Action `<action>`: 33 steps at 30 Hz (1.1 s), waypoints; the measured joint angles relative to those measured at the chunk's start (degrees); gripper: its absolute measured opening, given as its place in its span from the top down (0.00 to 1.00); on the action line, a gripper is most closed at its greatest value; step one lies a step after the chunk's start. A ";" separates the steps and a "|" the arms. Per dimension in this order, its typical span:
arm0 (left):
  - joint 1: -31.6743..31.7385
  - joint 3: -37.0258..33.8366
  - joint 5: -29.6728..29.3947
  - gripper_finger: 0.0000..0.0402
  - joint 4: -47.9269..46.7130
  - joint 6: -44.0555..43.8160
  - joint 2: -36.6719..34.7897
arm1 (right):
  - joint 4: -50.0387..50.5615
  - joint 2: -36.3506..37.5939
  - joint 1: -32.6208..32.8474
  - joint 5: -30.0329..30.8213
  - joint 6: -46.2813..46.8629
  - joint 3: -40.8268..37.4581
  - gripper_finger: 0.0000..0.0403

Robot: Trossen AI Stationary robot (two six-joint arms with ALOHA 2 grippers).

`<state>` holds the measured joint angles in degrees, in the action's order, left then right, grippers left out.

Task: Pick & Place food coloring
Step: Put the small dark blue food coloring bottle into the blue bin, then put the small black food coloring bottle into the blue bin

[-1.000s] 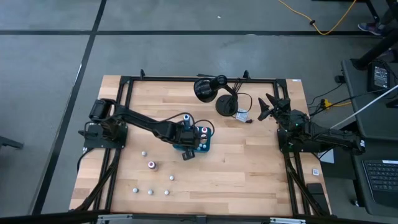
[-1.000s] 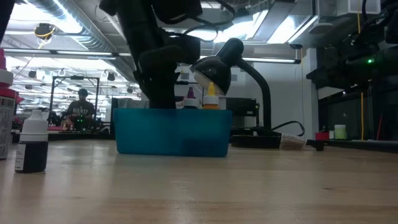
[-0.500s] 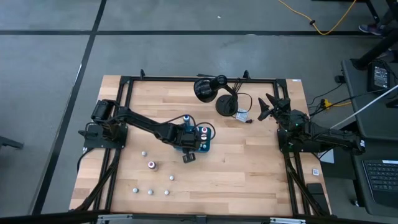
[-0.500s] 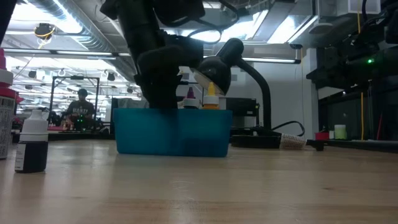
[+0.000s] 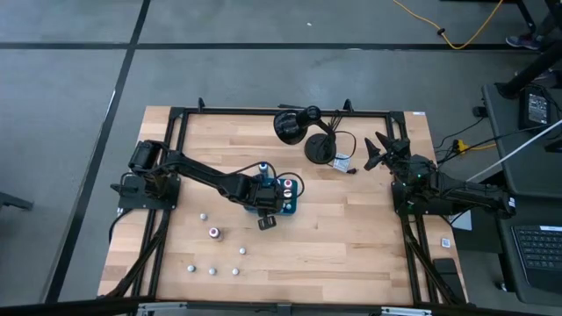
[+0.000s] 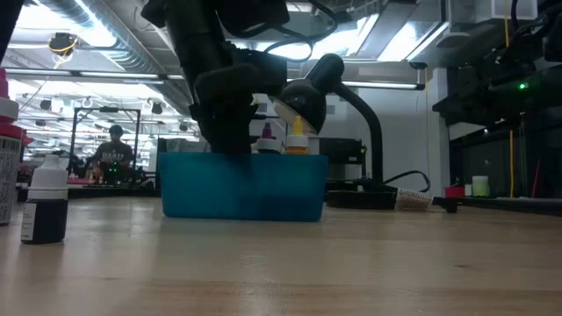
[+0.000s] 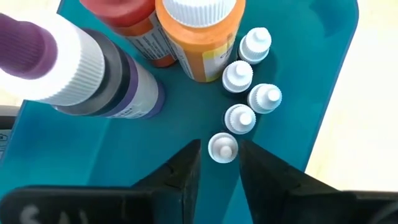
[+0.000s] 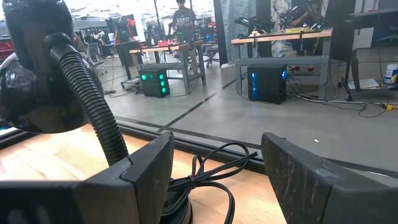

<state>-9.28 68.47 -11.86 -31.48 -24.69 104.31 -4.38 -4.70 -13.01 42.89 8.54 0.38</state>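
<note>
- Left gripper point(image 7: 214, 163) down inside the teal rectangular plastic tray point(image 7: 311, 74) at mid-bench; its fingers straddle a tiny pale white-capped food-colouring bottle point(image 7: 222, 147), narrow gaps either side, so apparently not pinching.
- Four more like bottles stand in a row just beside it, with larger orange point(image 7: 202, 34), red and purple-topped bottles in the same tray.
- Loose small bottles point(image 5: 213, 233) remain toward the bench's near-left corner.
- Handling, by judgement: very light, rigid plastic, smooth and rounded, tips easily. Best taken across the body below the cap, gentle squeeze, lifted straight up to spare the neighbours.
- Right gripper point(image 8: 214, 177) waits at the far-right edge beside the black desk lamp point(image 5: 299, 123), fingers spread, empty.
</note>
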 joint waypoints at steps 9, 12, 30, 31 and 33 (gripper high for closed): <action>0.00 0.00 -0.49 0.67 -0.92 -0.02 -0.14 | 0.02 0.01 0.01 0.00 0.00 0.00 0.39; 0.04 -0.01 -1.03 0.65 -1.61 -0.05 -1.28 | 0.01 0.01 0.00 0.00 0.00 0.00 0.39; -11.55 0.00 -10.72 0.41 -16.49 -10.08 -15.57 | 0.00 0.01 0.01 0.00 0.00 0.00 0.39; -13.15 0.00 -10.81 0.41 -17.78 -12.21 -16.19 | 0.01 0.00 0.00 0.00 0.00 0.00 0.39; -16.26 0.00 -10.60 0.42 -19.36 -16.33 -16.89 | 0.02 -0.01 -0.01 0.00 0.00 0.00 0.39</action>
<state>-25.54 68.47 -22.46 -50.85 -41.01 87.43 -4.36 -4.71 -13.01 42.89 8.54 0.38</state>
